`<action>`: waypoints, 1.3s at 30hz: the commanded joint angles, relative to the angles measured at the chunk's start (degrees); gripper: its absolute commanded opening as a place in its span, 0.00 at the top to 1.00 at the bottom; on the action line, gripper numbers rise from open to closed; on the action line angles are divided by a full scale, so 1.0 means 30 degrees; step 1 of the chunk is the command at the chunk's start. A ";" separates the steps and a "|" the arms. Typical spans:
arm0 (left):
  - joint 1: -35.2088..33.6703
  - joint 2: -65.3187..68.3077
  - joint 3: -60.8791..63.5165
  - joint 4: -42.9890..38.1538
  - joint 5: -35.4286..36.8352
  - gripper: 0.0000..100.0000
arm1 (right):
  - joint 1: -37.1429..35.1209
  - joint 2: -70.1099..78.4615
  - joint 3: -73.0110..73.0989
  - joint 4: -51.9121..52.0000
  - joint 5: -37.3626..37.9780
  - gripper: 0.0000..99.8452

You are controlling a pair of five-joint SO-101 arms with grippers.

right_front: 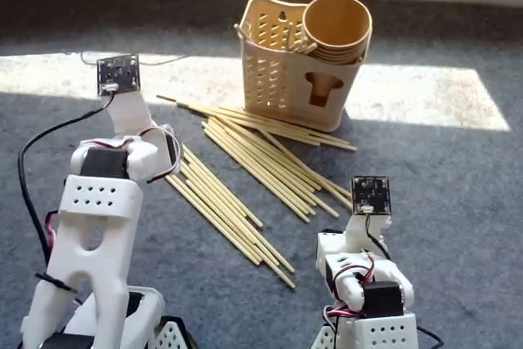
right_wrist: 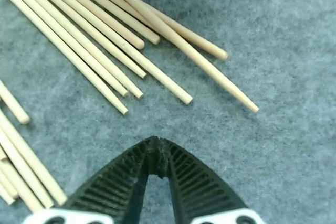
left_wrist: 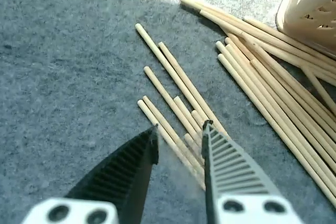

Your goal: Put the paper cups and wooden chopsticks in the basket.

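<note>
Carpet (right_front: 458,202) carries chopsticks (right_front: 261,161); high view adds cups (right_front: 337,26) in basket (right_front: 270,79)

bare carpet (right_front: 458,202) rt of chopsticks (right_front: 261,161), open path; basket (right_front: 278,87) blocks far side

Left gripper (left_wrist: 181,128) agape — right gripper (right_wrist: 157,144) closed

Cream perforated basket (right_front: 270,87), tan paper cups (right_front: 337,22), pale wooden chopsticks (right_front: 261,165), grey carpet (right_front: 458,202), black ribbed right claw (right_wrist: 156,146)
</note>
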 commanded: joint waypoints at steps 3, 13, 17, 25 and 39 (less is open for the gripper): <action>-0.0308 -0.0542 0.1128 -0.0029 0.0322 0.86 | 0.0161 -0.0073 0.2857 0.0190 -0.0059 1.00; -0.0630 0.5026 -0.0923 0.0059 0.0322 0.86 | 0.0161 -0.0073 0.2857 0.0190 -0.0059 1.00; -0.1538 0.7663 -0.2447 0.0088 0.0322 0.86 | 0.0161 -0.0073 0.2857 0.0190 -0.0059 1.00; -0.1714 1.0564 -0.4176 0.0000 0.0352 0.86 | 0.0161 -0.0073 0.2857 0.0190 -0.0059 1.00; -0.1802 1.5604 -0.6696 0.0088 0.1172 0.86 | 0.0161 -0.0073 0.2857 0.0190 -0.0059 1.00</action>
